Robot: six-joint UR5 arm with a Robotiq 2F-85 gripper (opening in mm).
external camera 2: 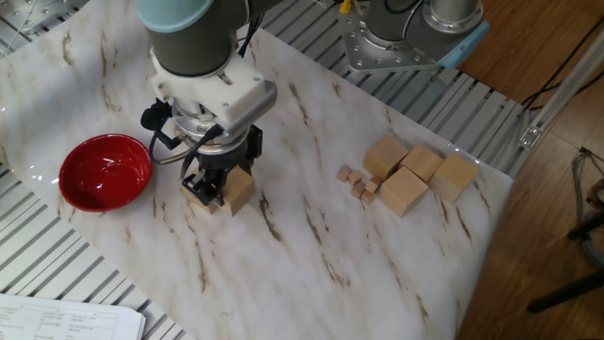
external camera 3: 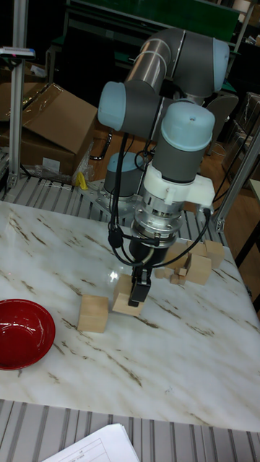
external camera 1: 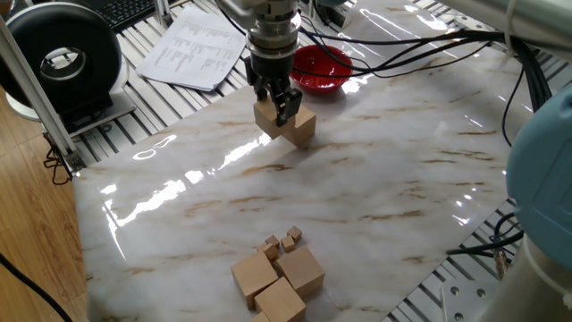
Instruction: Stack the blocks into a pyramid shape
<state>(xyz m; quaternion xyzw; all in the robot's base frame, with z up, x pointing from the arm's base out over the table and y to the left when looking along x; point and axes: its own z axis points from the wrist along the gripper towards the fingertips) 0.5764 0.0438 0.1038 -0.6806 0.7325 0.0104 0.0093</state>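
One vertical gripper clamped on a block, wrist downward.

A robotics lab or workshop — a marble-patterned table on slotted aluminium framing, loose cables, cardboard boxes far left, a printed sheet — and wood flooring.

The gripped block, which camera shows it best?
One fixed view: the block shows between the gripper fingers, beside another block. The tall view shows it partly behind a finger; the other fixed view barely separates the two.
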